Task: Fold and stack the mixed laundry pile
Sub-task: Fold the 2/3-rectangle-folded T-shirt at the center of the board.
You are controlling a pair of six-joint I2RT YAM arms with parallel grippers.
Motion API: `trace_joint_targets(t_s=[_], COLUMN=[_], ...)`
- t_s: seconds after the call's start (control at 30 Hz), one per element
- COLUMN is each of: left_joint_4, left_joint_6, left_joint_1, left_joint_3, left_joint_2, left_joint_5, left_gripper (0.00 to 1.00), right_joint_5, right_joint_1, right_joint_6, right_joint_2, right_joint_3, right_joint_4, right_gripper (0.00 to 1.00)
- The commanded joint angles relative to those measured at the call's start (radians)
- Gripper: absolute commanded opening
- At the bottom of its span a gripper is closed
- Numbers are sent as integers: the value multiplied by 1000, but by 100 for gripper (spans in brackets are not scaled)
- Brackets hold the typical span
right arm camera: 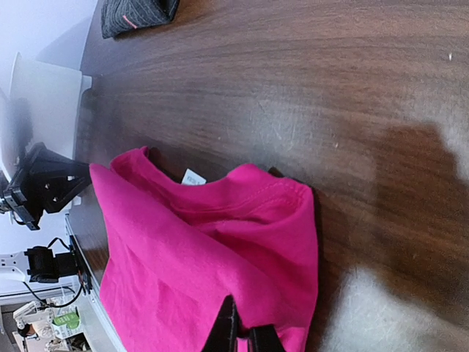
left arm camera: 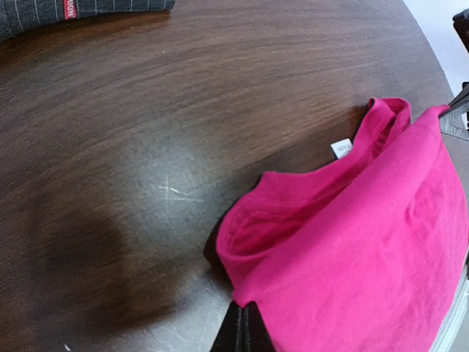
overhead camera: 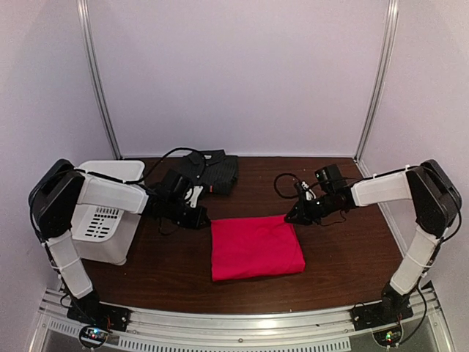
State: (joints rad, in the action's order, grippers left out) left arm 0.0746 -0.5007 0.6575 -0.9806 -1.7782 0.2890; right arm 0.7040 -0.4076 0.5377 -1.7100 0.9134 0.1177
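Red T-shirt: bright red, folded into a rough rectangle, lying flat mid-tabletop.
Its far edge: neckline with a small white tag showing, layers gaping slightly; the far corners are pinched by the left claw and the right claw.
Pinstriped shirt: dark charcoal, collared, folded into a compact bundle at the back of the tabletop, left of centre, apart from the red T-shirt; a small red label shows.

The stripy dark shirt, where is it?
In the top view, the dark shirt lies at the far edge of the table, left of middle, beyond the red T-shirt.
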Motion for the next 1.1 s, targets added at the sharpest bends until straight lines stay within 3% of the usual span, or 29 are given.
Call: trace_joint_targets(t_s=[0.0, 0.03, 0.2, 0.33, 0.4, 0.53, 0.73, 0.93, 1.07], left_joint_4=[-68, -54, -32, -20, -1, 3, 20, -6, 56], left_joint_6=[25, 29, 66, 106, 145, 168, 217, 355, 445], left_joint_1=[-24, -30, -50, -46, -33, -18, 13, 68, 87], left_joint_3=[-58, -71, -66, -45, -54, -53, -126, -317, -550], left_joint_2=[-54, -60, 46, 156, 154, 133, 37, -119, -297], left_joint_5=[-27, -27, -69, -34, -1, 13, 85, 163, 244], left_gripper=[0, 2, 40, 58, 65, 68, 70, 71, 71], right_joint_5=[-13, -10, -20, -16, 18, 1, 29, 75, 86], right_joint_1=[15, 20, 66, 83, 76, 64, 27, 7, 0], right_joint_6=[-28, -30, -67, -133, -177, -264, -214, -38, 35], right_joint_2=[-44, -40, 95, 213, 227, 191, 134, 226, 230], right_joint_3=[76, 87, 125, 98, 80, 69, -5, -228, -326], right_joint_4=[-83, -74, 12, 93, 115, 162, 110, -147, -286], right_gripper=[15, 22, 57, 68, 69, 61, 59, 57, 55])
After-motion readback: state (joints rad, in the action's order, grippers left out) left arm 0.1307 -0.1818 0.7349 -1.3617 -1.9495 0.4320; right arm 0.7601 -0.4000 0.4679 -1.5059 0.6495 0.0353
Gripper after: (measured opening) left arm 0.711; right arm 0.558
